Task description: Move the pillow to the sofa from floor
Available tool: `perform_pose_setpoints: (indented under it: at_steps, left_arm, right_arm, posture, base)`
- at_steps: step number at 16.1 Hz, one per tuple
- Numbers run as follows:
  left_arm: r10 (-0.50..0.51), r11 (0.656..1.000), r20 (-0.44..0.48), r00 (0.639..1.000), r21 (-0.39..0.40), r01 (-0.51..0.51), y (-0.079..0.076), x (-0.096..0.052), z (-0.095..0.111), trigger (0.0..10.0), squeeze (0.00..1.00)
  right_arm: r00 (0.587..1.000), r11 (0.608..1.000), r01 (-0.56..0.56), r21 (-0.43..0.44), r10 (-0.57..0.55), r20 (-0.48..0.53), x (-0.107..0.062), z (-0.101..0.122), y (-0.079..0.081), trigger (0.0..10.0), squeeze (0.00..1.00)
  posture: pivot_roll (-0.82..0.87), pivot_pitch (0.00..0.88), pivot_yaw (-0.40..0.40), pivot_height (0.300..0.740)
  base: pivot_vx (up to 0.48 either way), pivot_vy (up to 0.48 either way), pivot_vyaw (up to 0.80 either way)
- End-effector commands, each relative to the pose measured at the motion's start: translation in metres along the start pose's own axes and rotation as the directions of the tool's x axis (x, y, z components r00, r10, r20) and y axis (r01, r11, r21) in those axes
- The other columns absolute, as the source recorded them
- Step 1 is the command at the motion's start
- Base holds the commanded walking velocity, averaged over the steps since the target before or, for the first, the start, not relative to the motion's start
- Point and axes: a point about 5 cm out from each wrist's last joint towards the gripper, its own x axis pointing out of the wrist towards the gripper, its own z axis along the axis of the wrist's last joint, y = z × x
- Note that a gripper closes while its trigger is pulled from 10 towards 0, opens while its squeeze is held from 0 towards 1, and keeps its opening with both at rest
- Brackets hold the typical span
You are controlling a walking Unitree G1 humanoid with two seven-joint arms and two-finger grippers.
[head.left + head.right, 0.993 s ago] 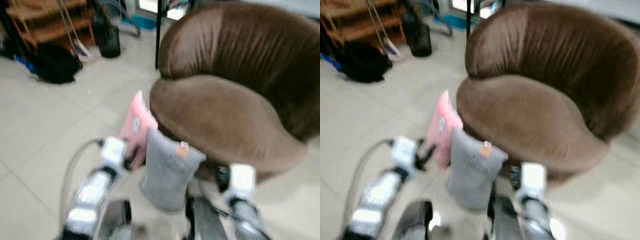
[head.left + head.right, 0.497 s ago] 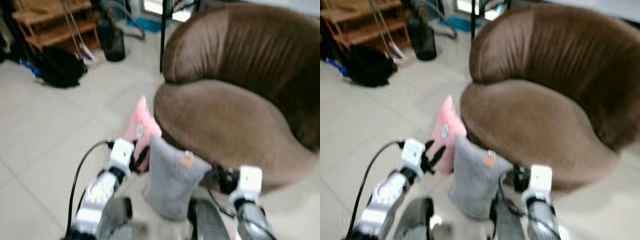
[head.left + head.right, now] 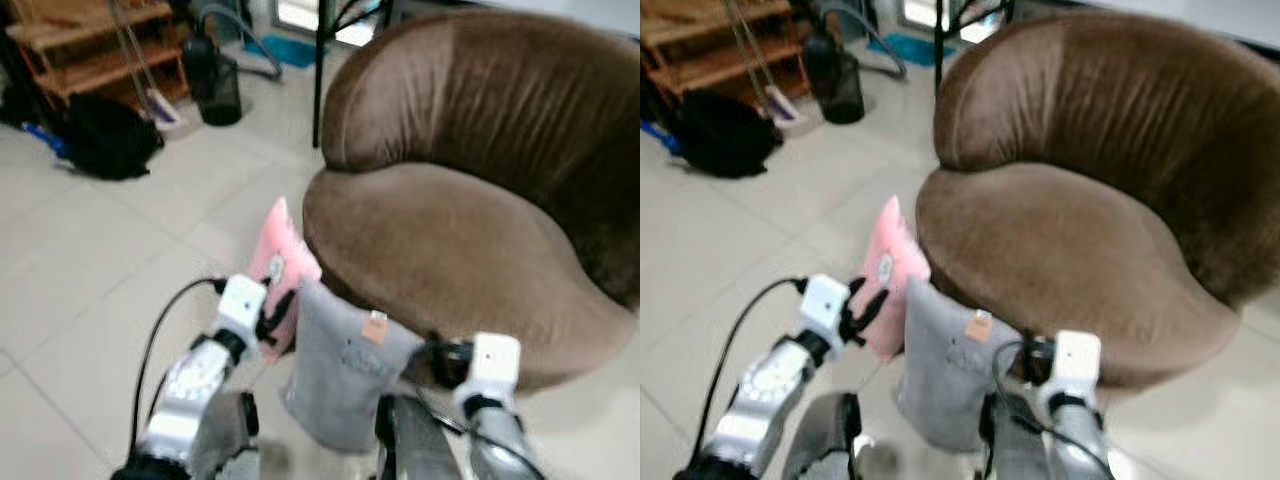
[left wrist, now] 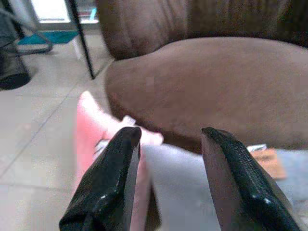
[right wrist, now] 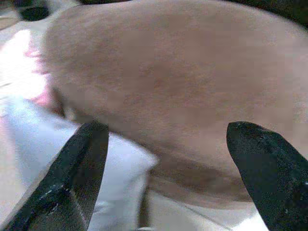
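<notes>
My left gripper [image 4: 166, 183] has its two black fingers apart and clamped on nothing. They frame the seam where the pink pillow [image 3: 281, 263] meets the grey pillow [image 3: 345, 366]; whether a fingertip touches the pink one I cannot tell. That arm reaches forward and slightly inward from my left side, its black cable looping off behind the wrist. My right gripper [image 5: 168, 178] is also spread wide and empty, held low at the front edge of the brown sofa [image 3: 450, 240] seat, just beside the grey pillow's far side.

Both pillows stand on the tiled floor [image 3: 90, 270], leaning back against the front of the sofa. The pink pillow stands on edge, its long axis running up and down, with its top corner pointing up just beside the seat's rim. The grey pillow stands upright too, a small tan tag [image 3: 374, 329] near its top edge, with the top resting against the seat front.

Out to my left the floor lies open up to a black bag [image 3: 108, 137], a dark bin [image 3: 218, 92] and a wooden shelf [image 3: 90, 55]. Ahead, the seat cushion is broad and bare, ringed by the high curved backrest.
</notes>
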Motion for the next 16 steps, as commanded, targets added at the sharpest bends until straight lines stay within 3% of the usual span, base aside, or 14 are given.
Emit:
perform_pose_setpoints:
  at_steps: [1,8,9,10,11,12,14,16]
  left_arm:
    - [-0.003,1.0,-0.013,1.0,0.004,0.003,-0.002,-0.001,-0.003,10.0,0.0]
    - [-0.002,1.0,-0.012,1.0,0.017,0.002,-0.002,-0.006,-0.003,10.0,0.0]
    - [-0.008,1.0,-0.013,1.0,0.027,0.008,0.0,-0.008,-0.003,10.0,0.0]
    - [-0.034,0.998,-0.011,0.999,0.053,0.035,0.004,-0.014,-0.001,10.0,0.0]
    - [-0.052,0.996,-0.007,0.999,0.07,0.052,0.007,-0.016,0.001,10.0,0.0]
    - [-0.062,0.995,-0.006,0.998,0.082,0.062,0.008,-0.017,0.002,10.0,0.0]
    - [-0.102,0.989,0.021,0.995,0.11,0.099,0.016,-0.021,0.011,10.0,0.0]
    - [-0.135,0.983,0.03,0.99,0.131,0.13,0.022,-0.024,0.02,10.0,0.0]
  right_arm:
    - [1.0,1.0,0.007,-0.003,-0.007,-0.007,0.0,0.001,-0.004,10.0,0.0]
    - [0.999,1.0,-0.024,0.019,0.024,-0.023,0.003,-0.001,0.002,10.0,0.0]
    - [0.999,0.999,-0.026,0.042,0.027,-0.024,0.005,-0.001,0.005,10.0,0.0]
    - [0.999,0.991,-0.029,0.13,0.032,-0.018,0.011,-0.001,0.011,10.0,0.0]
    - [0.999,0.983,-0.033,0.179,0.036,-0.013,0.015,0.0,0.014,10.0,0.76]
    - [0.999,0.976,-0.034,0.215,0.037,-0.01,0.018,0.001,0.016,10.0,1.0]
    - [0.999,0.942,-0.02,0.336,0.027,-0.017,0.032,0.004,0.024,10.0,1.0]
    - [1.0,0.921,-0.019,0.388,0.027,-0.015,0.045,0.008,0.029,10.0,1.0]
  posture:
    - [0.03,0.055,-0.016,0.58]
    - [0.05,0.083,-0.013,0.525]
    - [0.06,0.097,-0.006,0.52]
    - [0.09,0.121,-0.001,0.52]
    - [0.1,0.135,-0.001,0.52]
    - [0.11,0.148,0.001,0.52]
    - [0.17,0.195,0.009,0.52]
    - [0.23,0.237,0.019,0.52]
  base:
    - [0.0,0.0,0.0]
    - [0.0,0.0,0.0]
    - [0.0,0.0,0.0]
    - [0.0,0.0,0.0]
    - [0.0,0.0,0.0]
    - [0.0,0.0,0.0]
    - [0.0,0.0,0.0]
    - [0.0,0.0,0.0]
